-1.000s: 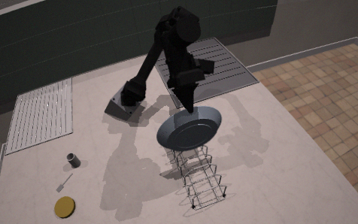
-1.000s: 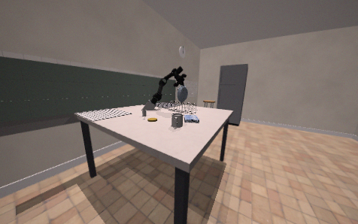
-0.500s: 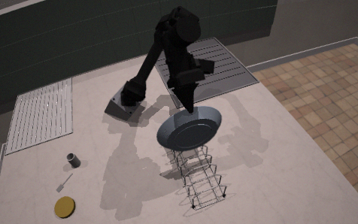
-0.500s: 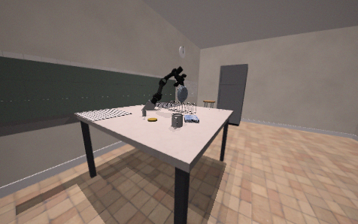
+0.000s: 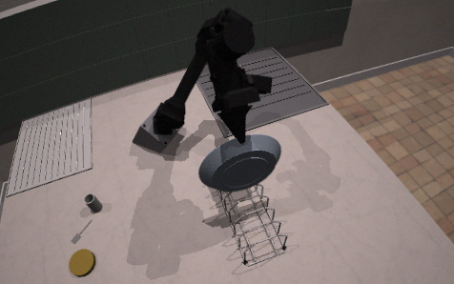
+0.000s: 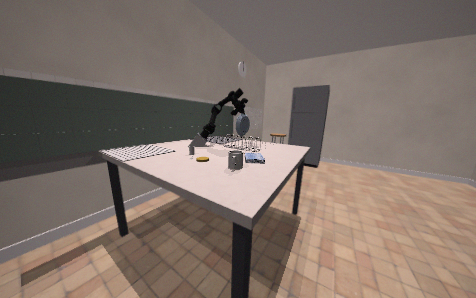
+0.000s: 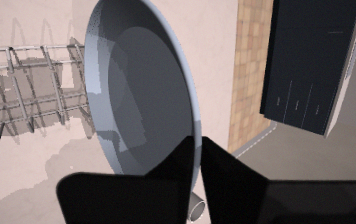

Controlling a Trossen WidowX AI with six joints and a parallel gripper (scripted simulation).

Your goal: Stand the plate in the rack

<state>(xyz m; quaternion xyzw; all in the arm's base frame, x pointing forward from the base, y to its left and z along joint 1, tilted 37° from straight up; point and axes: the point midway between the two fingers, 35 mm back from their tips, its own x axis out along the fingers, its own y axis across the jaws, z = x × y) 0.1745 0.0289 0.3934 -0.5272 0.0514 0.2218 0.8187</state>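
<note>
spanning most of the top view, the counter (image 5: 334, 229) carries everything. the wire rack (image 5: 255, 224) stands near its centre on its feet. the grey plate (image 5: 240, 163) hangs tilted above the rack's 12 o'clock end, its rim pinched at 12 o'clock by the gripper (image 5: 240, 138), jaws nearly together.

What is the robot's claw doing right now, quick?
Gripper: closed on the rim of the plate, holding it in the air above the dish rack.
</note>
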